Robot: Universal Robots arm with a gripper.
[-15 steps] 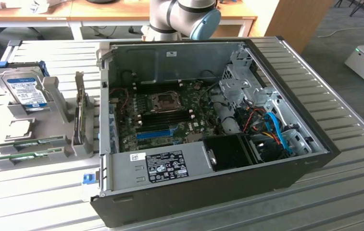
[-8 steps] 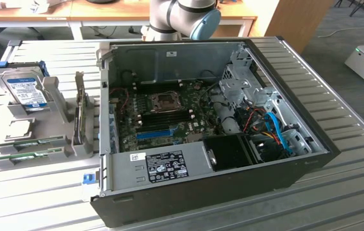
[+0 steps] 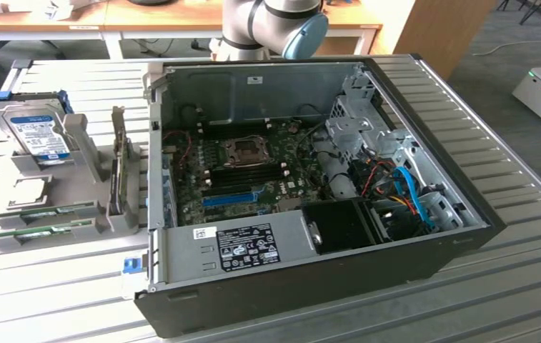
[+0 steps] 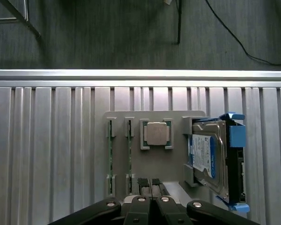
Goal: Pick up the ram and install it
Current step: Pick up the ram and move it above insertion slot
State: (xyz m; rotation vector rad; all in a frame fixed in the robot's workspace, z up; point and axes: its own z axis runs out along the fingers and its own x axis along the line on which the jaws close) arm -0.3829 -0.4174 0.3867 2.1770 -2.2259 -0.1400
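Note:
Two ram sticks [image 4: 110, 157] [image 4: 129, 157], thin green boards, stand on edge side by side in slots of a grey holder [image 4: 173, 159]. In the exterior view they lie at the holder's near end [image 3: 46, 212] [image 3: 41, 232]. My gripper [image 4: 150, 183] hangs above the holder, its black fingertips pressed together with nothing between them, high above the sticks and well away from them. The open computer case [image 3: 423, 257] lies on the table with its motherboard [image 3: 284, 189] and dark memory slots [image 3: 251, 169] exposed.
The holder also carries a silver CPU [image 4: 156, 133] and a hard drive [image 4: 208, 157] in a blue bracket. A blue expansion slot [image 3: 227, 198] sits on the motherboard. The ribbed metal table [image 4: 47, 154] ends at an edge beyond the holder. The arm's base [image 3: 270, 28] stands behind the case.

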